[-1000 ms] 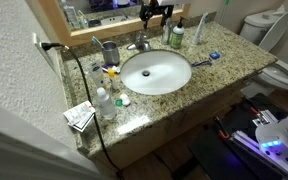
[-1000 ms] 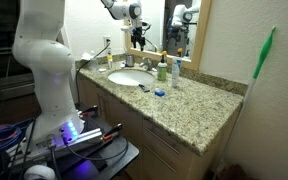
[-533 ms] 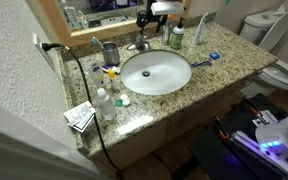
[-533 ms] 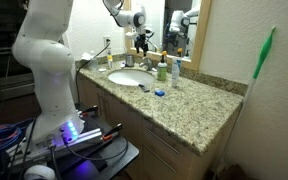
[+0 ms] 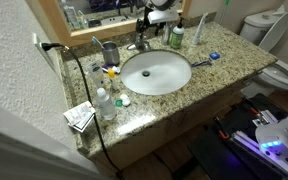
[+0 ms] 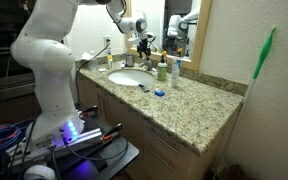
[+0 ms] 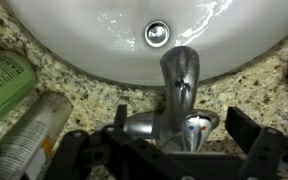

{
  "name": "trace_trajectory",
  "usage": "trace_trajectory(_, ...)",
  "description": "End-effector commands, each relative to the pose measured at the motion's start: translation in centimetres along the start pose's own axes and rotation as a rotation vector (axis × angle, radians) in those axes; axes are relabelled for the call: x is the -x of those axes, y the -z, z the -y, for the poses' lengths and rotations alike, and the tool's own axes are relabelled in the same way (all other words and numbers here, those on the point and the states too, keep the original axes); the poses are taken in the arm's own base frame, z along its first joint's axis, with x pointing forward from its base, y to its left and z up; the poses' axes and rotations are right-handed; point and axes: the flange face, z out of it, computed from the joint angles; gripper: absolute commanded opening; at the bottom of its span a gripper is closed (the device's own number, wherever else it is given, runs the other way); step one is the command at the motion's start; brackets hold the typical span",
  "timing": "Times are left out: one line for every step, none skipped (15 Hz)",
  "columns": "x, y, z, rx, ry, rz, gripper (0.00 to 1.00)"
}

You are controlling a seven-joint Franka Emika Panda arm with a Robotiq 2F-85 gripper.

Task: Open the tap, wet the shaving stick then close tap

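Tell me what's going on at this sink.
The robot arm's open gripper hangs just above the tap. In the wrist view its fingers stand on either side of it, not gripping yet. No water is running into the basin. The shaving stick lies untouched on the counter beside the basin.

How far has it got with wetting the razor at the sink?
Nothing looks done yet: no water shows at the tap, and the shaving stick lies on the counter. In hand: the open gripper hangs over the tap's lever. Left: open the tap, wet the stick, close the tap.
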Motion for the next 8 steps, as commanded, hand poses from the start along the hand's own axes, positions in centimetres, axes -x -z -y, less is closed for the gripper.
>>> trace_trajectory(-2.1, -3.3, 1.5, 0.006, 0.024, -0.039, 1.00)
trace_trajectory(-2.4, -3.8, 1.7, -0.007, 0.029, -0.040, 0.99)
trace_trajectory(-2.5, -4.4, 2.0, -0.014, 0.025, -0.027, 0.74)
trace_trajectory(-2.7, -4.7, 2.3, -0.016, 0.017, -0.029, 0.74)
trace_trajectory(-2.8, -4.8, 2.5, -0.021, 0.020, -0.028, 0.72)
trace_trajectory(-2.9, -4.8, 2.6, -0.021, 0.016, -0.034, 0.66)
trace_trajectory(-3.1, -4.9, 2.7, -0.018, 0.009, -0.039, 0.58)
trace_trajectory(-3.3, -5.1, 2.9, -0.015, 0.009, -0.043, 0.52)
